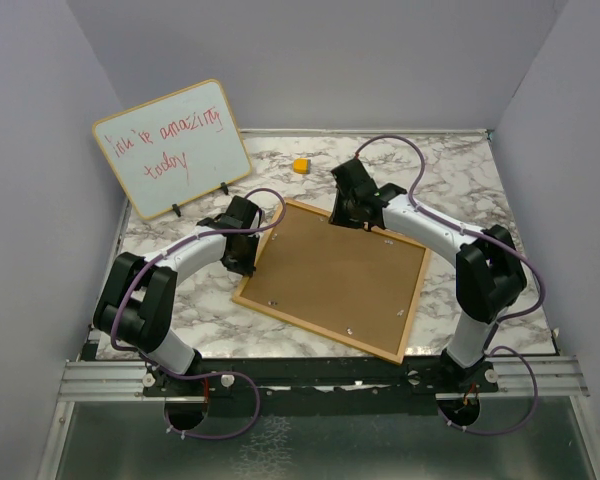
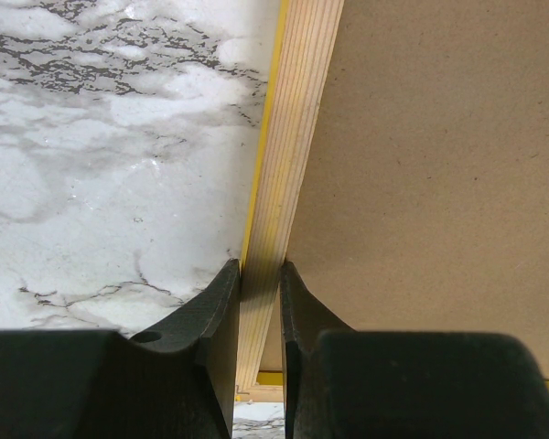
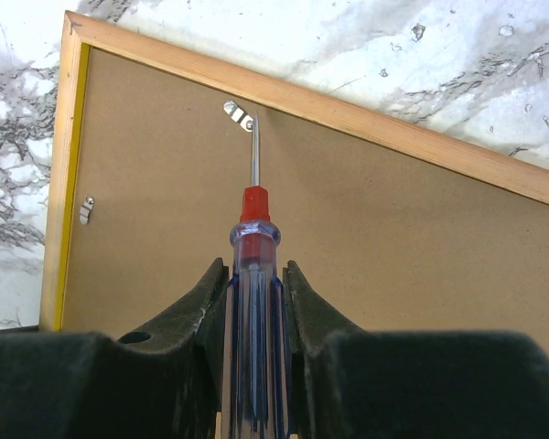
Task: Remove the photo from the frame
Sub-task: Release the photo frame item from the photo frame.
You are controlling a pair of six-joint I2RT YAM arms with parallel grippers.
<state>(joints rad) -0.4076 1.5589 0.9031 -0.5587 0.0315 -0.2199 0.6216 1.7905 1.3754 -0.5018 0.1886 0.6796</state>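
Note:
The frame point(image 1: 330, 275) lies face down on the marble table point(image 1: 460, 180), brown back up, with its wooden rim and thin yellow border point(image 2: 288, 155) showing. The photo is hidden beneath the back. My left gripper point(image 1: 248, 258) point(image 2: 261, 274) is shut on the frame's left rim. Over the far edge, my right gripper point(image 1: 346, 218) point(image 3: 255, 270) is shut on a screwdriver point(image 3: 254, 302) with a clear blue handle and red collar. Its tip touches a small metal clip point(image 3: 241, 114) on the back. Another clip point(image 3: 87, 211) sits by the left rim.
A wood-edged whiteboard point(image 1: 170, 148) with red handwriting stands propped at the back left. A small yellow object point(image 1: 300, 165) lies on the marble just beyond the frame's far corner. Grey walls close in the table on three sides.

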